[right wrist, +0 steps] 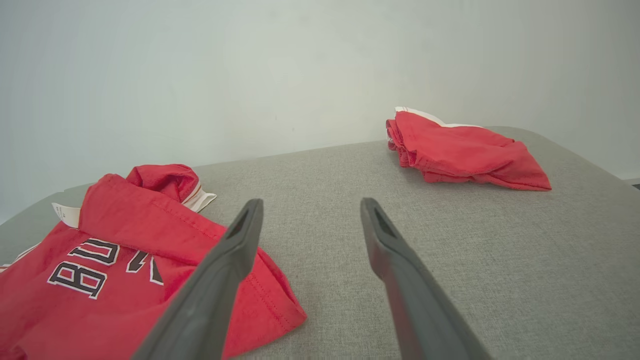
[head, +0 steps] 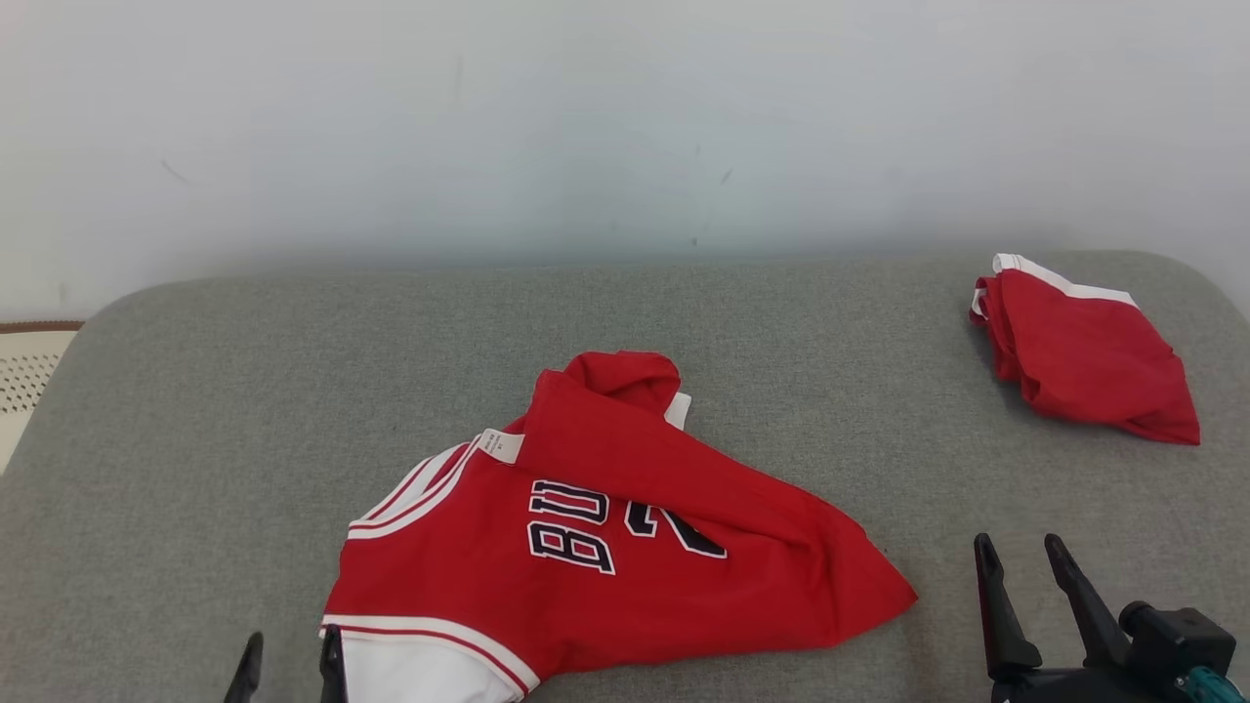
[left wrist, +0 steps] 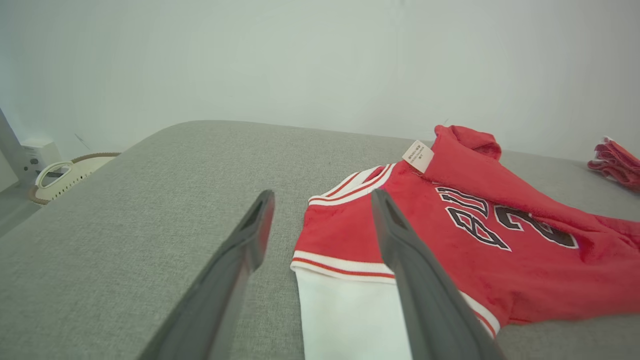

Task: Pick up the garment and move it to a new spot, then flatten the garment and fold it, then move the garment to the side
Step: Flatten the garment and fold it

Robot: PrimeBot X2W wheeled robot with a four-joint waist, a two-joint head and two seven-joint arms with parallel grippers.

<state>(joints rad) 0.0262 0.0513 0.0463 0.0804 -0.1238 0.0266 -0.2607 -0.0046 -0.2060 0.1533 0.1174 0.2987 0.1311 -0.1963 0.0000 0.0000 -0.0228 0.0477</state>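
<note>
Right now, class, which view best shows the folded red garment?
The right wrist view: the folded red garment lies whole and large, layered edges visible. The head view shows the garment whole but smaller; the left wrist view catches part of it at its edge.

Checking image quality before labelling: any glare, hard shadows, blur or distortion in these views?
Head view: soft, even light, no glare, only a faint shadow under the jersey, lettering sharp. Left wrist view: wide-angle stretch, left end effector slightly soft near the lens. Right wrist view: same stretch, right end effector looming large, folded red garment crisp.
</note>
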